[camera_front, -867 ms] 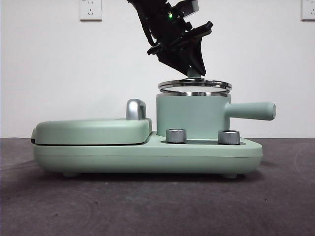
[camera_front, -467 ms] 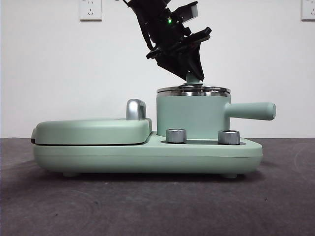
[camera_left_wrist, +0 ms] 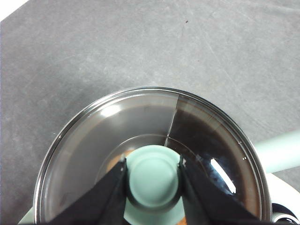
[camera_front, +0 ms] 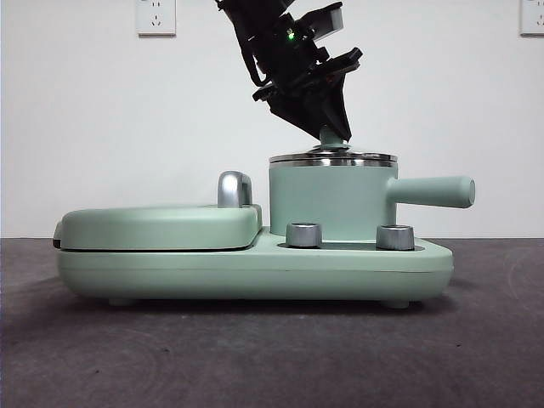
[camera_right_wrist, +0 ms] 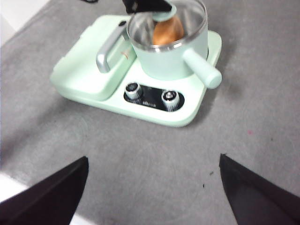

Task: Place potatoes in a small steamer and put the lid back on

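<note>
Centrally, a mint-green cooking appliance sits on a dark grey table before a white wall. On its right half stands the small steamer, a green cylindrical pot with a steel rim and a straight side handle pointing right. The lid, clear glass with a steel rim, lies flat and level on the steamer's rim. The left gripper reaches down from above at a slant, its two black jaws closed against either side of the lid's green knob. Through the glass, the orange-brown potato rests inside the pot. Left of the pot is a flat green griddle cover with a chrome handle. Two silver dials sit on the front. The right gripper hangs well back from the appliance, jaws spread wide, holding nothing.
</note>
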